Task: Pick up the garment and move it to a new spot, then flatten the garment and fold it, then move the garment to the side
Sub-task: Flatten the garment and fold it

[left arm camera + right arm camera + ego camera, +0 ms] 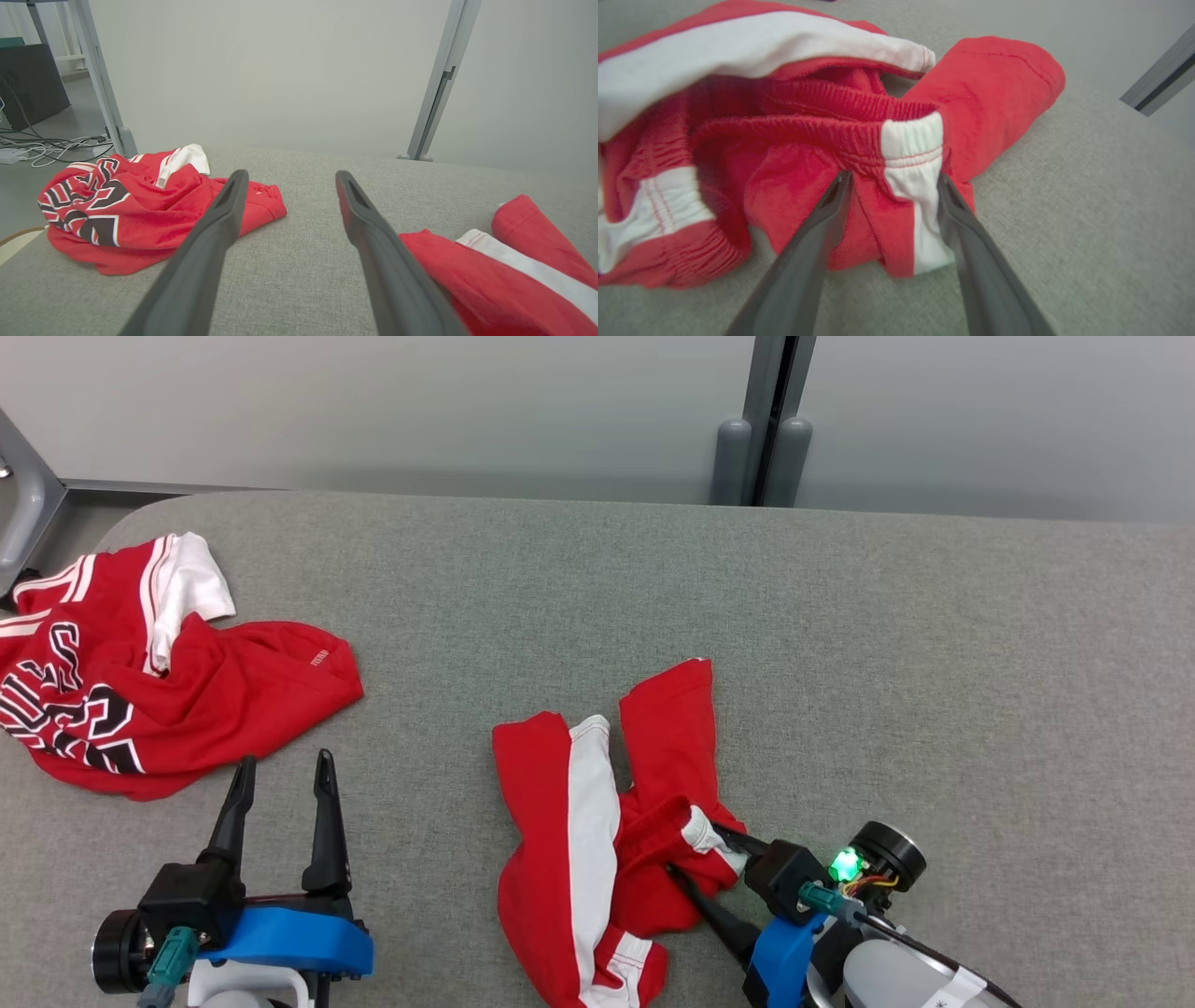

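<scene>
The garment (560, 803) is a pair of red shorts with white side stripes, lying crumpled on the grey table (887, 663) near its front middle. My right gripper (693, 847) is at the shorts' right edge, open. Its two fingers straddle a bunched fold at the elastic waistband (878, 135), where red meets a white stripe; in the right wrist view the gripper (894, 177) has cloth between its spread tips. My left gripper (286, 761) stands open over bare table at the lower left, holding nothing. In the left wrist view, the shorts (467, 270) lie to the right of that gripper (290, 175).
A second red garment, a jersey (140, 681) with black and white lettering, lies crumpled at the table's left end, also seen as the jersey (140, 205) just left of my left fingers. Grey frame posts (766, 429) and a wall stand behind the table's far edge.
</scene>
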Robot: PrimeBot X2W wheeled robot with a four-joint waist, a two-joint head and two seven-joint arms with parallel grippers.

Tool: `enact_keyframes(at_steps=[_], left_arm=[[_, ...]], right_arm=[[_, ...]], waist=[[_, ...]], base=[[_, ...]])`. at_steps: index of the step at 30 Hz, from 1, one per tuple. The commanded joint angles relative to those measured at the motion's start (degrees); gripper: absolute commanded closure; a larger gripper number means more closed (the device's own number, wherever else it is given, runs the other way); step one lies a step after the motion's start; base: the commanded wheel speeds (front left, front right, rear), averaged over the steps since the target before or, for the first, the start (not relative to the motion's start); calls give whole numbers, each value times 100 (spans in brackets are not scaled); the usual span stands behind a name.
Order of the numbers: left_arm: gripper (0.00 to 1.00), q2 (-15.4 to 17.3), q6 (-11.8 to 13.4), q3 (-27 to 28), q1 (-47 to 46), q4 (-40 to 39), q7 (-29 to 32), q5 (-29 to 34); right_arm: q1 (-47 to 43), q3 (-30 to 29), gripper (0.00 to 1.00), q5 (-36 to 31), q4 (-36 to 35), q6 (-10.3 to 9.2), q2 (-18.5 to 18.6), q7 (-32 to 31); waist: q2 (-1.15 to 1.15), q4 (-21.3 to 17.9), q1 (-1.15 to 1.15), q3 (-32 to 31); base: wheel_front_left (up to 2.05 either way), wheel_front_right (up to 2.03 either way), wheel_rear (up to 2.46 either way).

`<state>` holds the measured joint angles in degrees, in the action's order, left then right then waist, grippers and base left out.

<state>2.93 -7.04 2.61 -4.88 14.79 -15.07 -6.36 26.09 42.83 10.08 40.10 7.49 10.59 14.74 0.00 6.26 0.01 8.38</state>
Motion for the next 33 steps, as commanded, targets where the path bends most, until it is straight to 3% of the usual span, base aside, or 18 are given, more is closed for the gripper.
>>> enact_keyframes(at_steps=[1, 13, 14, 15, 16, 20, 27, 33], left_arm=[[0, -7, 38, -30, -64, 10, -15, -15], [0, -8, 79, -47, 36, -19, -15, -52], [0, -9, 86, -63, 40, -19, -15, -63], [0, -8, 91, -76, 45, -15, -15, -73], [0, -8, 101, -80, 53, -13, -15, -78], [0, -8, 118, -95, 82, -21, -15, -104], [0, -6, 114, -60, 139, -35, -15, -57], [0, -7, 104, -58, 166, -40, -15, -27]], right_arm=[[195, 61, 100, 66, 169, 1, -25, 32], [1044, -1142, 100, -6, 610, 1, 852, 52], [1061, -1196, 84, 15, 714, 1, 871, 51], [1081, -1220, 53, 22, 833, 1, 893, 49], [1135, -1248, 0, 9, 893, 1, 908, 50], [1103, -1580, 0, 49, 802, 1, 910, 50], [690, -2042, 0, -4, -189, 1, 800, 50], [588, -1779, 0, 24, -491, 1, 534, 49]], waist=[[0, 13, -1, -12], [0, 4, -1, -135], [0, 7, -1, -141], [0, 13, -1, -148], [0, 13, -1, -154], [0, -11, -1, -184], [0, -49, -1, -258], [0, -58, -1, -276]], base=[[0, 0, 0], [0, 0, 0], [0, 0, 0], [0, 0, 0], [0, 0, 0], [0, 0, 0], [0, 0, 0], [0, 0, 0]])
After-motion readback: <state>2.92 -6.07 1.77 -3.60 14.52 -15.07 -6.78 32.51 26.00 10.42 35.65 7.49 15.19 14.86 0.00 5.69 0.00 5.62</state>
